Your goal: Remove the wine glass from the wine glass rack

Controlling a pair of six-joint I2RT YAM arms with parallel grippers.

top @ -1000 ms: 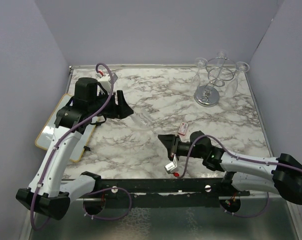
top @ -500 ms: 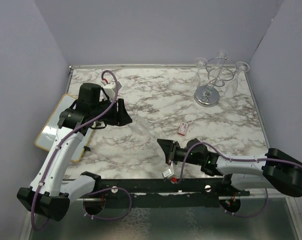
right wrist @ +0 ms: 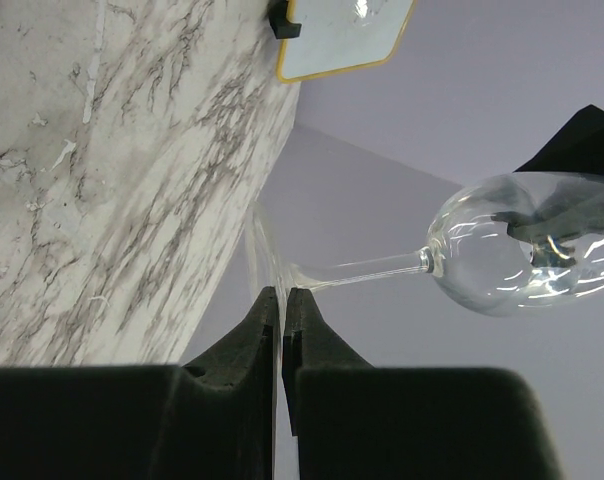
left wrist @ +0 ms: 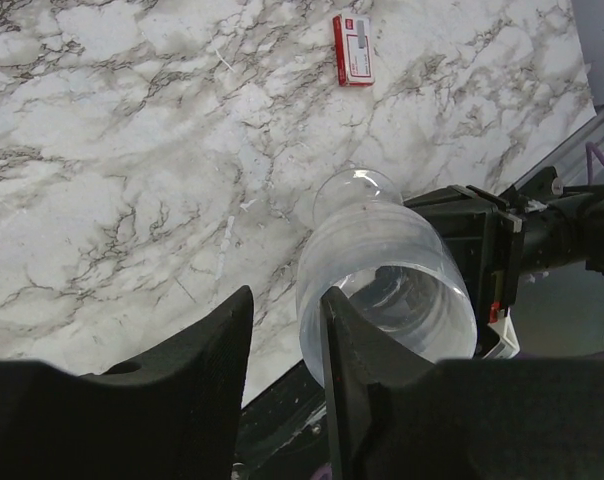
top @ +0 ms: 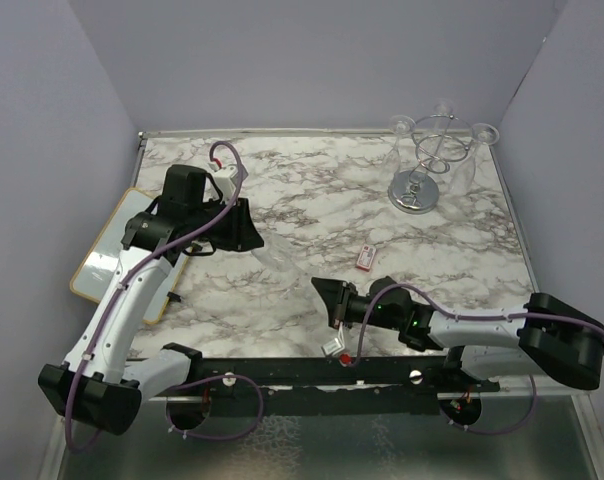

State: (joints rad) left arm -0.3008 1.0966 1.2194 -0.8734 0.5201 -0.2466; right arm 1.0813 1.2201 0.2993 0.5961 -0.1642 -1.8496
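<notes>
Left wrist view has the wine glass (left wrist: 387, 285) right up in the lens, bowl mouth toward the camera. The left gripper (left wrist: 287, 300) straddles its rim: one finger looks to be inside the bowl, the other outside, with the glass wall in the gap. Jaws are narrow but not clamped, there's a strip of marble showing between the outer finger and the glass. At the other end the right gripper (right wrist: 280, 292) is pinched tight on the thin edge of the glass's foot, stem running off sideways to the bowl. In the top external view the glass is off the wine glass rack (top: 414, 193), lying sideways in the air over the middle of the marble table (top: 322, 190) between the two arms. That's well apart from the rack, which stands in the far right corner with other glasses on it. A small red packet (top: 364, 258) lies near the right gripper, and a yellow-edged white board (top: 107, 265) sits at the table's left edge.
</notes>
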